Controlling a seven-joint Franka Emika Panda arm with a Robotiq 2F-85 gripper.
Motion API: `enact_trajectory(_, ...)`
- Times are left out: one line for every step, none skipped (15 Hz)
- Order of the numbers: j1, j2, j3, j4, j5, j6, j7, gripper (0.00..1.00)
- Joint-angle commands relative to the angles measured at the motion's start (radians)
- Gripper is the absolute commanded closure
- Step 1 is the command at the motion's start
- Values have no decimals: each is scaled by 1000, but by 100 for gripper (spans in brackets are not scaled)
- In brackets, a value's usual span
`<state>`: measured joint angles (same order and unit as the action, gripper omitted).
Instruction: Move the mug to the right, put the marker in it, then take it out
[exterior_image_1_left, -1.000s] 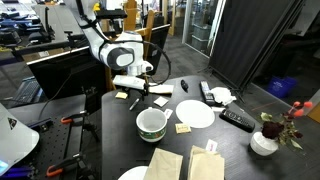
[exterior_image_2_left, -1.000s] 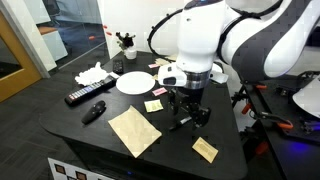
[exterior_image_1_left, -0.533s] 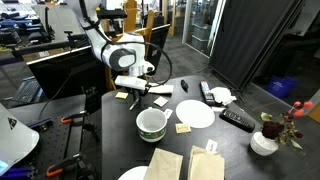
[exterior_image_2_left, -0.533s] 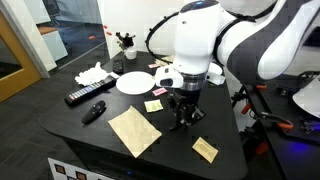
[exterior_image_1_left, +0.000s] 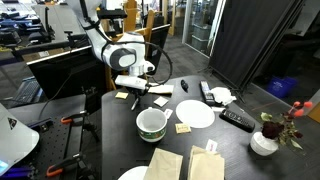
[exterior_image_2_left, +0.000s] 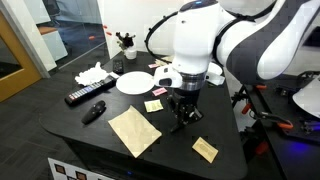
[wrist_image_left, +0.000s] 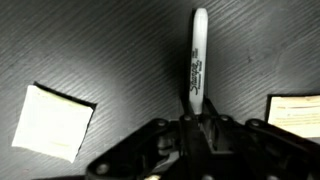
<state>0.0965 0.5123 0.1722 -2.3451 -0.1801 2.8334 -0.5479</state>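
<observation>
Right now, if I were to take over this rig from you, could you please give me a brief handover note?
Gripper: down at the table, jaws on either side of the marker's near end; it has closed on the marker.
Marker: lying on the dark table, not in the mug.
Mug: upright, no marker in it.
Done: unclear whether the mug has been shifted.
Left, as far as shows: put marker in the mug, take it out.
</observation>
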Motion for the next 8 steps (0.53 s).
enact_trajectory(-18,-74,19,-53,-12,27,68,96)
enact_trajectory(-20,-93,21,-65,-5,24,87,96)
enact_trajectory(-23,-119,25,-80,0,18,100,96)
enact_trajectory(-23,-150,23,-96,6,7,120,96)
enact_trajectory(-26,-178,26,-110,15,-3,136,96)
enact_trajectory(-24,-208,21,-126,16,-3,151,96)
enact_trajectory(-24,-238,18,-142,19,-3,164,96)
enact_trajectory(-28,-264,18,-156,25,-2,171,96)
